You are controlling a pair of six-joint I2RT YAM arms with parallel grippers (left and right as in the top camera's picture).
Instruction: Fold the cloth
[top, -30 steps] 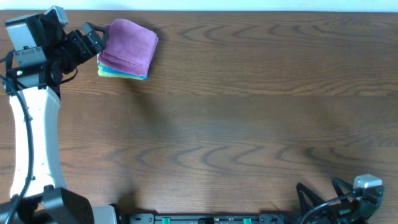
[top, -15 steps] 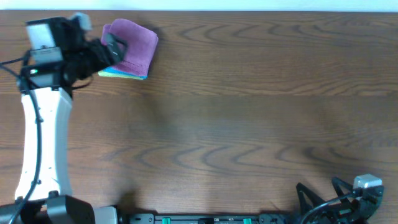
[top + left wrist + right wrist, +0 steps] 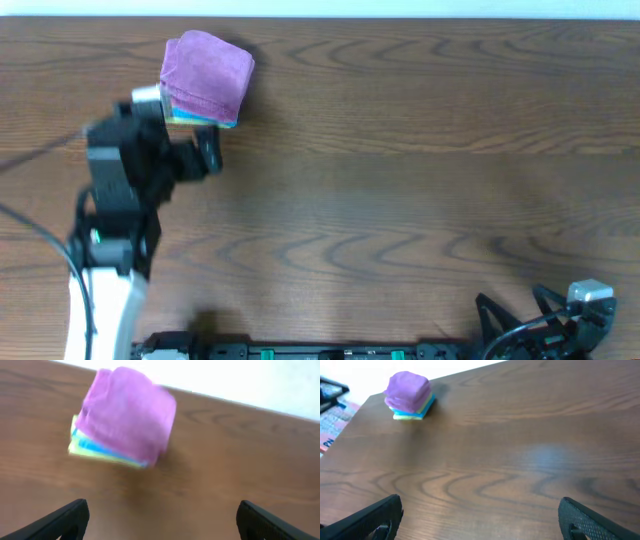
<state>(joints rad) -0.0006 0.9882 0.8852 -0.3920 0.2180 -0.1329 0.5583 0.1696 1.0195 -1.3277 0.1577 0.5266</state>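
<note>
Purple cloth sits folded on the coloured stack at the surface's far left corner; left fingers wide, empty, just nearside of it; right fingers wide, near right corner; fold looks done; next: back the left arm clear without snagging.

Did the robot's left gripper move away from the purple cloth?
Yes. In the overhead view the purple cloth stays put, and the left gripper has pulled back from it toward the near edge of the table.
</note>
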